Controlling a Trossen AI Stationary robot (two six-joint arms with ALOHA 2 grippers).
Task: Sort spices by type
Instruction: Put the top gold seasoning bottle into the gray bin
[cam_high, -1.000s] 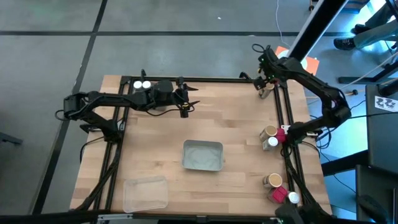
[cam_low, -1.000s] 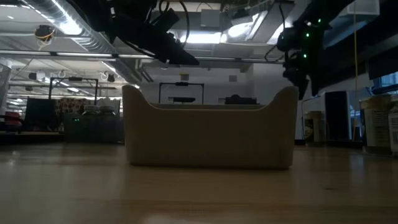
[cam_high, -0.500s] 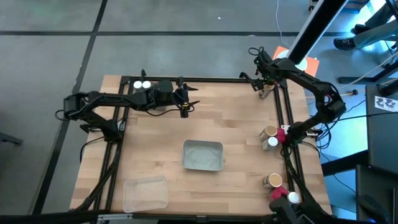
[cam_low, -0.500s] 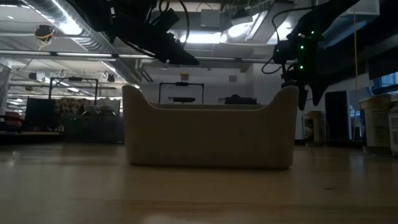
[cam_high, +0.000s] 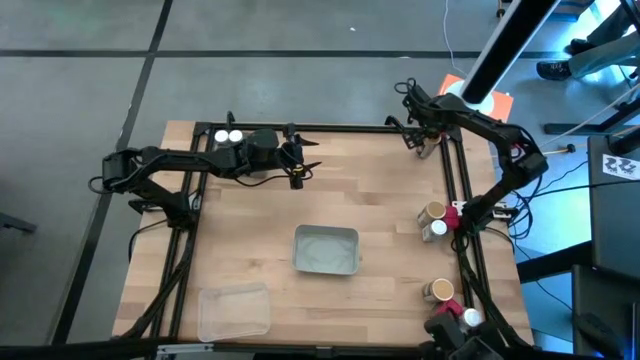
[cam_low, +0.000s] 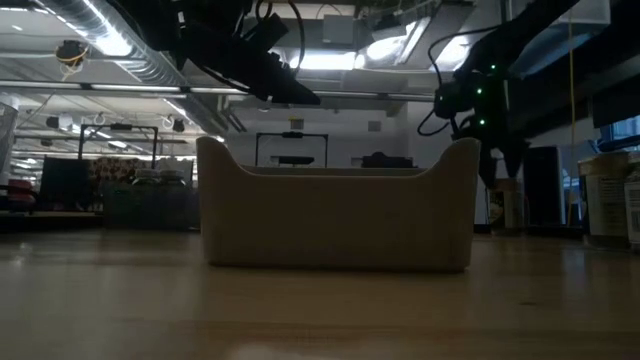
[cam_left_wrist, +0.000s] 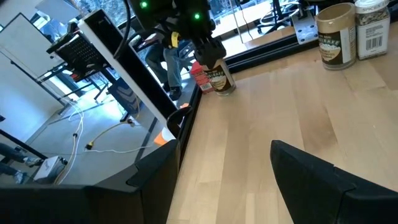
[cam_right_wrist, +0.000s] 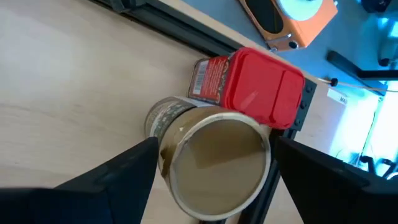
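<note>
At the table's far right corner a tan-lidded jar stands upright on the wood with a red boxy spice close beside it. My right gripper hangs over them, pointing steeply down. It is open, with one finger on either side of the jar's lid and no touch that I can see. The left wrist view shows the same jar under that gripper. My left gripper waits open above the far middle of the table.
A grey tray sits mid-table and a clear tray at the near left. Two white-capped jars stand at the far left. More spices cluster along the right edge and near the right front corner.
My right gripper has come down toward the tan-lidded jar at the far right corner and tipped to point more steeply downward. It has stayed open. The jar and the red box have not moved.
</note>
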